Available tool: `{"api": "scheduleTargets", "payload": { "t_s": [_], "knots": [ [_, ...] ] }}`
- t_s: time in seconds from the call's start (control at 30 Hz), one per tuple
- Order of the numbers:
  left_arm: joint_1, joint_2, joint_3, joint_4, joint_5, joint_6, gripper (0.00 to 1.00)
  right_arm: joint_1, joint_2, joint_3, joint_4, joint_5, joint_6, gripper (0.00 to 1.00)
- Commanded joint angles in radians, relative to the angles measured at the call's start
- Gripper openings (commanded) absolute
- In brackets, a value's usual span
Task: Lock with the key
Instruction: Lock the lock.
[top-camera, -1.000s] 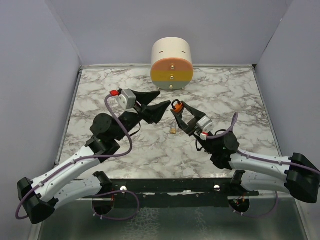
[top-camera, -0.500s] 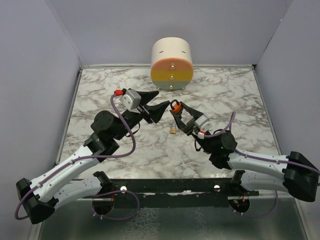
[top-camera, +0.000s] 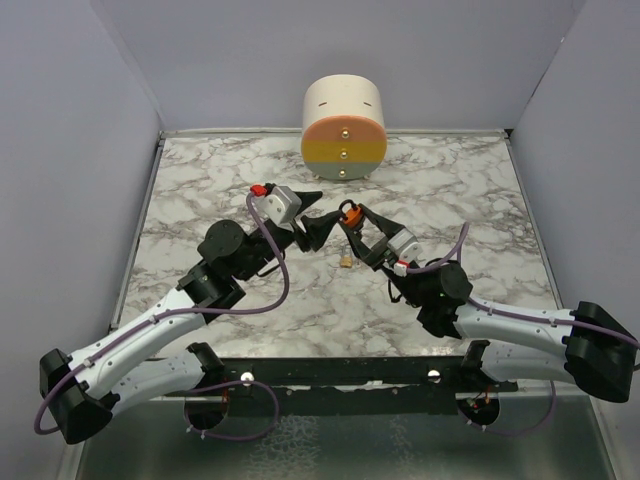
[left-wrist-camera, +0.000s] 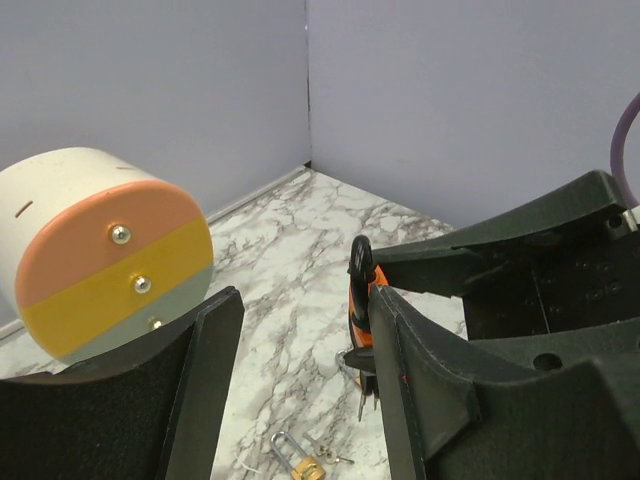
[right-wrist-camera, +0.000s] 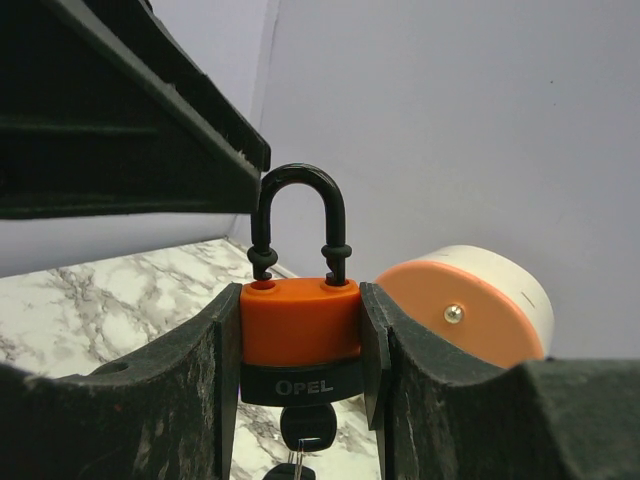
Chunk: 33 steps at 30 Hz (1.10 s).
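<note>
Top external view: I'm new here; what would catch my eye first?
An orange padlock, key in its base, clamped in the right gripper at mid-table, the open left gripper close beside it. A striped drum stands at the back wall; a small brass padlock lies on the marble.

Two padlocks: one orange padlock (right-wrist-camera: 300, 335) and one small brass padlock (left-wrist-camera: 300, 466). One key (right-wrist-camera: 305, 428) shows in the orange one's keyhole; whether more hang beneath is unclear. One round drum (top-camera: 344, 127) with three screws (left-wrist-camera: 121, 234) on its striped face. Two arms: the left end effector (top-camera: 321, 212) and the right end effector (top-camera: 352, 222). One marble surface (top-camera: 200, 180).
</note>
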Motion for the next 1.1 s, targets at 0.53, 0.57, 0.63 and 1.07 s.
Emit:
{"api": "scheduleTargets", "payload": {
  "t_s": [0.53, 0.57, 0.63, 1.07],
  "knots": [
    [0.0, 0.018, -0.033, 0.152, 0.081, -0.018, 0.53, 0.008, -0.015, 0.026, 0.034, 0.017, 0.013, 0.01],
    [-0.001, 0.023, -0.03, 0.153, 0.084, -0.02, 0.53, 0.007, -0.015, 0.026, 0.034, 0.017, 0.014, 0.01],
    [0.0, 0.032, -0.027, 0.154, 0.085, -0.023, 0.52, 0.007, -0.015, 0.026, 0.034, 0.016, 0.014, 0.01],
    [0.0, 0.054, -0.022, 0.181, 0.096, -0.043, 0.48, 0.007, -0.015, 0.021, 0.033, 0.017, 0.013, 0.01]
  ]
}}
